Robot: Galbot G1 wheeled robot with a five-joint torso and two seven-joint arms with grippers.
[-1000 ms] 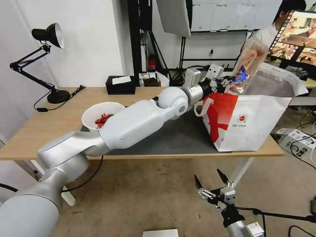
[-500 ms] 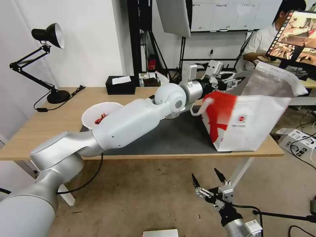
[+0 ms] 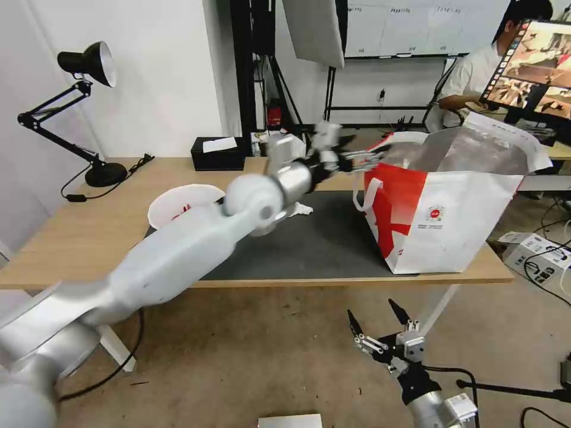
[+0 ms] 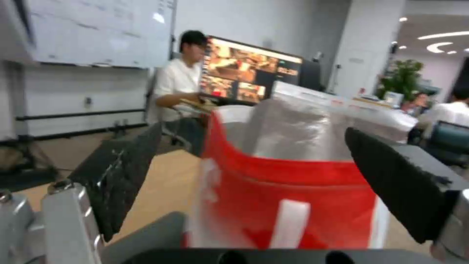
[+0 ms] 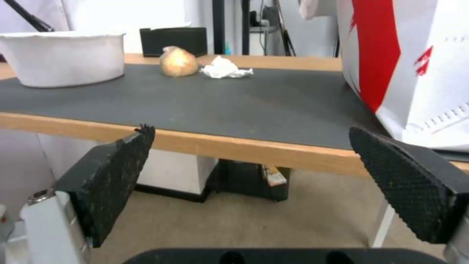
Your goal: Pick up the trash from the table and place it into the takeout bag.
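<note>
The white-and-red takeout bag (image 3: 452, 220) stands open on the right end of the table (image 3: 89, 238), its foil lining showing. My left gripper (image 3: 357, 159) hovers open and empty just left of the bag's rim; the left wrist view looks at the bag (image 4: 293, 183) between the spread fingers (image 4: 122, 172). A white bowl (image 3: 178, 205) with red scraps sits on the dark mat (image 3: 321, 244), partly behind my left arm. A crumpled tissue (image 3: 300, 209) lies mid-mat. The right wrist view shows bowl (image 5: 63, 55), beige lump (image 5: 178, 61) and tissue (image 5: 225, 69). My right gripper (image 3: 380, 324) hangs open in front of the table's front edge.
A black tissue box (image 3: 219, 153) stands at the table's back edge and a black desk lamp (image 3: 95, 172) at the back left. The bag (image 5: 415, 66) takes up the mat's right end. A person sits at a screen behind the bag.
One second ago my left gripper held a clear plastic packet over the bag's mouth. It let go, the bag shook, and the arm has since swung back left, away from the bag.
</note>
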